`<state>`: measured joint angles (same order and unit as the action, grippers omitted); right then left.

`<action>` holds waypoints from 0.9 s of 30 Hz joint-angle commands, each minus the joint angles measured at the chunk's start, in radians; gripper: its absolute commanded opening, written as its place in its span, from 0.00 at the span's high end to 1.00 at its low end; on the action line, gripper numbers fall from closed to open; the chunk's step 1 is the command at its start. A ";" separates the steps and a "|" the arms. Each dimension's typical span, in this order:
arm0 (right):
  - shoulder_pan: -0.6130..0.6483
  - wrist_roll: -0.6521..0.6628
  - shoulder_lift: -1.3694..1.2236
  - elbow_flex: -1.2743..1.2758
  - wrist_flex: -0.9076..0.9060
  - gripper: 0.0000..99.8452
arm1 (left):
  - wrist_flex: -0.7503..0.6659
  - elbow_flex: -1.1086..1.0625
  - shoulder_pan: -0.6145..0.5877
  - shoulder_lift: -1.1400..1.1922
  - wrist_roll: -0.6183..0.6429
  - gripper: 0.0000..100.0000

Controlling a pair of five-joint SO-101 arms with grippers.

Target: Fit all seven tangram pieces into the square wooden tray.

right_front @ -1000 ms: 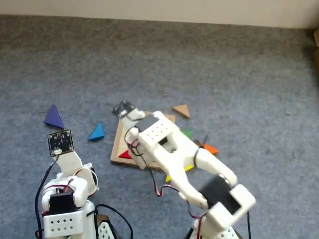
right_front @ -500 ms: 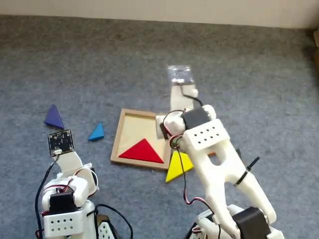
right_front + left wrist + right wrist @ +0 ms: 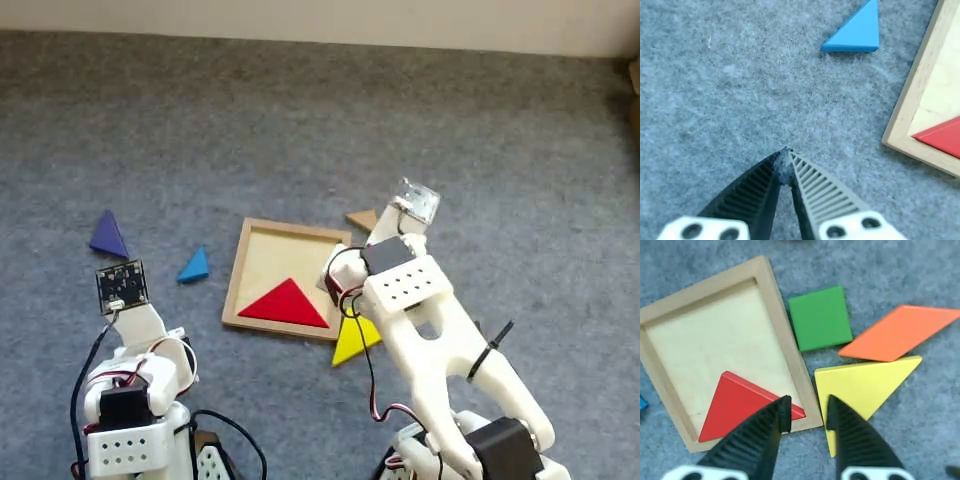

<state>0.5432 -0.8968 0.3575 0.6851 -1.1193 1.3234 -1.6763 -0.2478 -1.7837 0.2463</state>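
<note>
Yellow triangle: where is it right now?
Right wrist view: the yellow triangle lies flat on the carpet just outside the tray, by the corner holding the red triangle, with the orange parallelogram beside it.

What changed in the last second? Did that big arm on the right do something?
A second ago the right arm lay across the wooden tray. It has swung off toward the tray's right edge, uncovering the red triangle inside. The right hand is open and empty. The left arm, the tray, the light blue triangle and the dark blue triangle stayed put.
</note>
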 commanded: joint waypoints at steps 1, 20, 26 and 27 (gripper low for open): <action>-0.002 -0.069 0.031 -0.005 0.019 0.61 | 0.005 -0.019 -0.016 -0.042 0.008 0.99; -0.008 -0.158 -0.335 -0.133 0.082 0.55 | 0.005 -0.019 -0.016 -0.042 0.008 0.99; -0.045 -0.192 -0.381 -0.133 0.105 0.55 | 0.005 -0.019 -0.016 -0.042 0.008 0.99; -0.058 -0.195 -0.383 -0.133 0.114 0.55 | 0.005 -0.019 -0.016 -0.042 0.008 0.99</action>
<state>0.5247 -1.0702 -0.0107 0.5884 -1.0503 1.3234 -1.6763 -0.2478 -1.7837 0.2463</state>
